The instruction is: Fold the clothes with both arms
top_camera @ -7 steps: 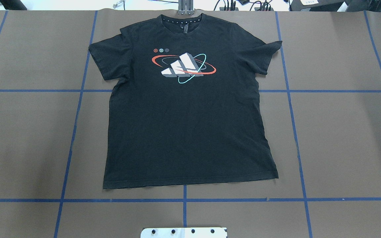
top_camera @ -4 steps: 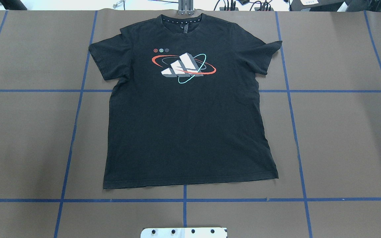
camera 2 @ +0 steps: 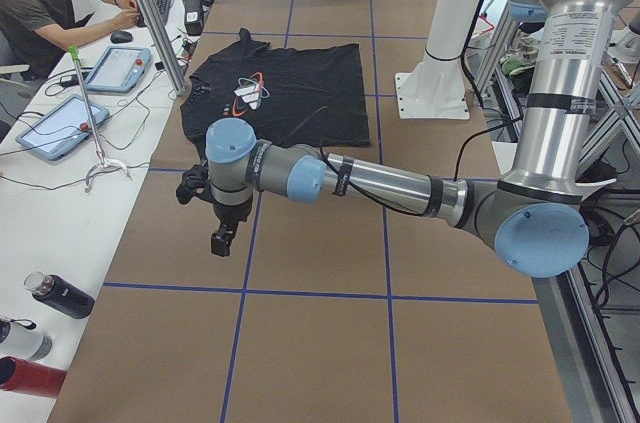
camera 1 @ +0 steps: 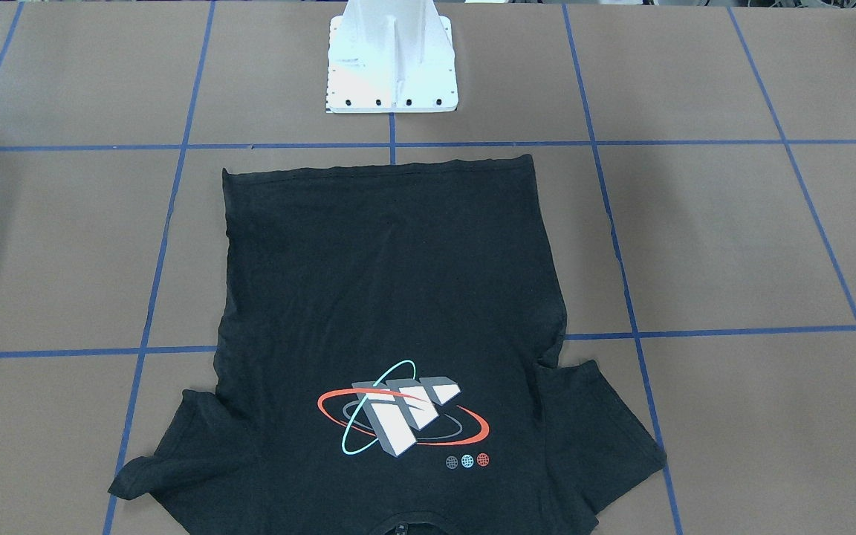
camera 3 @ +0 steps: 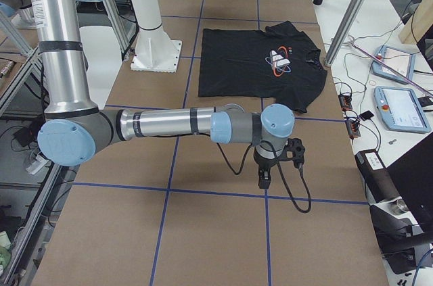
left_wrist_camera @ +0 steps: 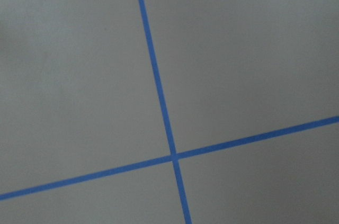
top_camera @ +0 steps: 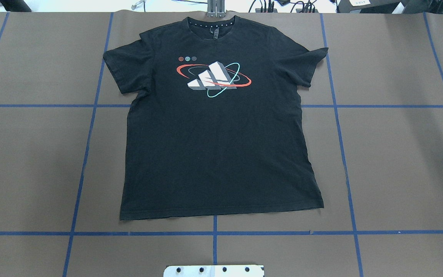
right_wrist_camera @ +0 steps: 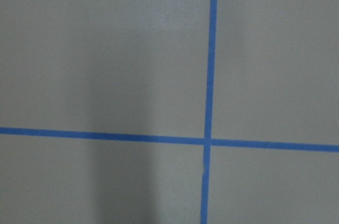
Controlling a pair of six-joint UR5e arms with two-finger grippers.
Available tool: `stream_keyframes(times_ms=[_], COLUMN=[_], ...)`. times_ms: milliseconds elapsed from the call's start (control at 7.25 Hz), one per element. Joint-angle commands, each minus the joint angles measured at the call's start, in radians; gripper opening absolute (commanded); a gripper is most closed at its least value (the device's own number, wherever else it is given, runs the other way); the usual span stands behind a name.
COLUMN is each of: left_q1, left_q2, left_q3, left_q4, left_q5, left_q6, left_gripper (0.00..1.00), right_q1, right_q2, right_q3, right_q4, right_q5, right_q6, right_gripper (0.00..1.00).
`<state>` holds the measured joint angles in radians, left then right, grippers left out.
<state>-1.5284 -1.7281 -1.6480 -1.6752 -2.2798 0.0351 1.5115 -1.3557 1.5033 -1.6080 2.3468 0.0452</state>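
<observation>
we see the black t-shirt (top_camera: 221,154) lying flat and print side up in the middle of the table (top_camera: 398,154), both short sleeves spread out, its collar at the edge far from the robot and its hem toward the white pedestal (camera 1: 391,59). the print (top_camera: 214,79) of white-grey blocks with red and cyan rings sits on the chest. blue tape lines (top_camera: 87,154) mark a grid on the brown table cover, and the shirt lies over several of them

neither arm touches the shirt. in the side view from the robot's left, the left arm (camera 2: 380,181) reaches out low over the table and the left hand (camera 2: 219,245) points down over bare cover, well apart from the shirt. in the opposite side view the right arm (camera 3: 162,124) does the same at the other end, the right hand (camera 3: 263,178) pointing down near a tape line. we cannot tell whether either hand is open or closed: the wrist views show only cover and a tape crossing (left_wrist_camera: 174,156). a person (camera 2: 40,3) sits beyond the table's far side
</observation>
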Motion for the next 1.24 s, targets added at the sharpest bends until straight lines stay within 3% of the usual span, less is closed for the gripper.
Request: stream_keyframes(times_ms=[0, 276, 552, 690, 966, 1104], left_q1=[0.049, 0.103, 0.126, 0.128, 0.157, 0.19], left_q2=[-0.03, -0.041, -0.121, -0.152, -0.172, -0.229], left_q3=[0.066, 0.149, 0.224, 0.243, 0.288, 0.35], left_q4=[-0.233, -0.433, -0.524, -0.528, -0.706, -0.765], left_q5=[-0.012, -0.009, -0.007, -0.01, -0.009, -0.007], left_q6=[-0.007, -0.133, -0.182, -0.213, -0.404, -0.49], left_gripper=[1.0, 1.0, 0.99, 1.0, 1.0, 1.0], right_q1=[-0.085, -0.143, -0.195, -0.238, -0.341, -0.367], right_q2=[0.117, 0.202, 0.194, 0.232, 0.276, 0.338], right_q3=[-0.049, -0.095, -0.238, -0.311, -0.327, -0.38], right_q4=[0.098, 0.187, 0.563, 0.661, 0.786, 0.815], right_q5=[-0.012, -0.03, -0.055, -0.072, -0.201, -0.218], right_q6=[0.072, 0.116, 0.215, 0.331, 0.534, 0.544], right_gripper=[1.0, 1.0, 1.0, 1.0, 0.99, 0.99])
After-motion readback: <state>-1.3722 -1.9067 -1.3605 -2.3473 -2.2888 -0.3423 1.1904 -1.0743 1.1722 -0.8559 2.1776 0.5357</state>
